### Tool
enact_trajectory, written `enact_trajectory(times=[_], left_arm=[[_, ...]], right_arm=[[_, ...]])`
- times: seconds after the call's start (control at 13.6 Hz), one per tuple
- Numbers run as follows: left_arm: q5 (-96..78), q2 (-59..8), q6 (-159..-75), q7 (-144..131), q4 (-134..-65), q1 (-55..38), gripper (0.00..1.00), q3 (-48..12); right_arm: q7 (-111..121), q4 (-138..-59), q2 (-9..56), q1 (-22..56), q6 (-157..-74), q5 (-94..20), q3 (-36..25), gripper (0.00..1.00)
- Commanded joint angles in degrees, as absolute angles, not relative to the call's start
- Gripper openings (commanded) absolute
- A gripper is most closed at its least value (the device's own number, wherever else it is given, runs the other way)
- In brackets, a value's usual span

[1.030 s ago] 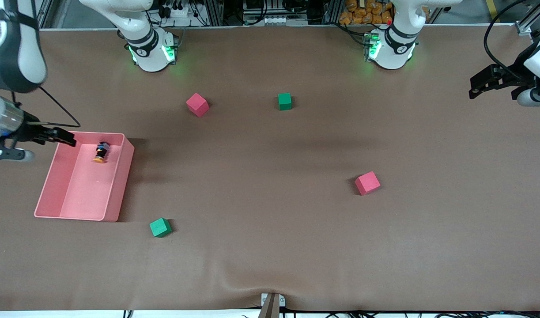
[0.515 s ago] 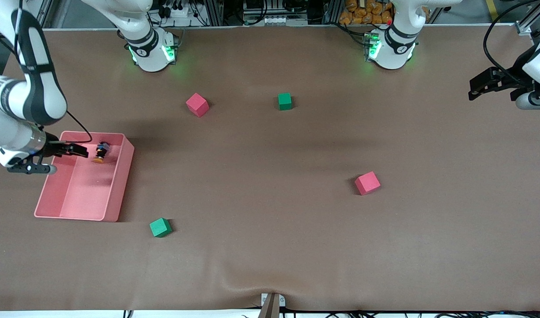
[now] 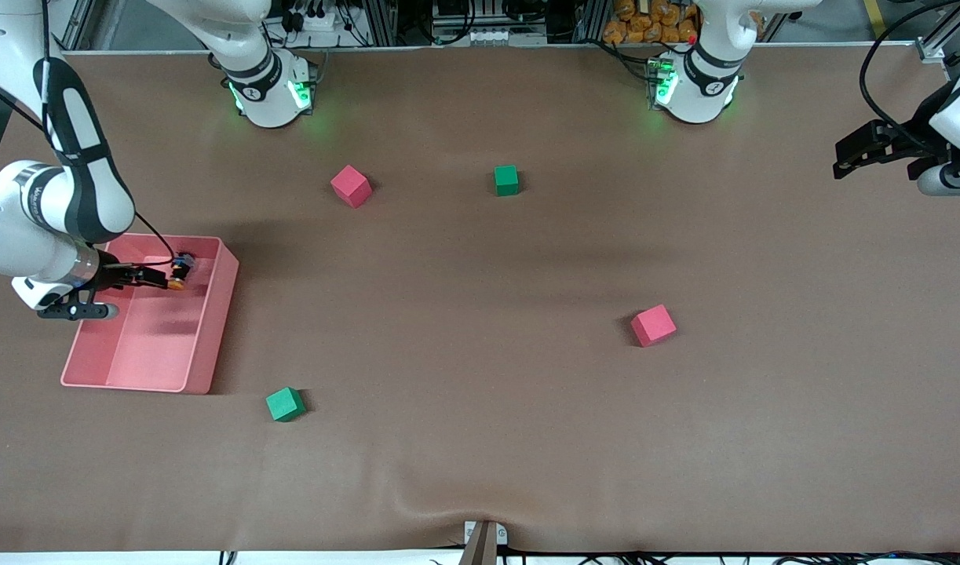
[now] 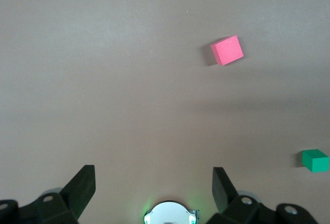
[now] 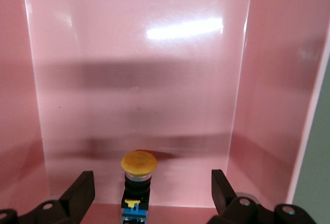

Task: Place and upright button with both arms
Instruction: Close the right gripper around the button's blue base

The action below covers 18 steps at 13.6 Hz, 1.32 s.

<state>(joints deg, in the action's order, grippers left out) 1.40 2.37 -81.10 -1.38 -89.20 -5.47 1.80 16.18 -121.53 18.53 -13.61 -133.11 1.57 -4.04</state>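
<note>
Toward the middle left of the front view, the right gripper (image 3: 159, 277) reaches into the shallow pink plastic tray (image 3: 213, 329) at the right arm's end of the table, its black fingers spread wide and holding nothing. The tiny push-button with a round orange cap and black-and-blue body (image 3: 180, 273) lies on its side on the tray floor, close to the tray wall that is farther from the front camera. In the right wrist view the push-button (image 5: 138, 178) sits at the lower middle of the frame, between the two fingertips (image 5: 82, 189) with a clear gap to each. The step in hand looks like the pick. To do it well, the gripper should settle low enough that the pads meet the dark body rather than the rounded cap, which would likely squirt out, and it should close gently with the body centred, keeping off the tray wall. At the upper right edge of the front view the left gripper (image 3: 845, 155) waits over the brown table (image 3: 480, 439), jaws wide and empty, ready for a handover.
</note>
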Motion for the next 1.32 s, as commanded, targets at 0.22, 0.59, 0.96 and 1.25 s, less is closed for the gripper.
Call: enact_trajectory(times=[0.22,0.59,0.96,1.25], left_arm=[[1.93,1.67,-81.82,-0.61,-89.03,-5.53,1.00,1.41],[1.67,1.23,-82.27,-1.75,-88.95,-5.71,1.00,1.14],[1.76,1.14,-82.27,-1.76,-89.03,-5.54,1.00,1.14],[1.67,1.23,-82.27,-1.76,-89.12,-5.36,1.00,1.14]], right_arm=[[16.79,-125.41,19.95,-13.89,-141.65,2.46,-3.43,1.00],[16.79,-126.47,20.04,-13.62,-143.26,2.46,-3.43,1.00],[16.79,-126.39,21.27,-13.62,-144.32,2.46,-3.43,1.00],[18.27,-126.21,21.18,-13.71,-144.14,2.46,-3.34,1.00]])
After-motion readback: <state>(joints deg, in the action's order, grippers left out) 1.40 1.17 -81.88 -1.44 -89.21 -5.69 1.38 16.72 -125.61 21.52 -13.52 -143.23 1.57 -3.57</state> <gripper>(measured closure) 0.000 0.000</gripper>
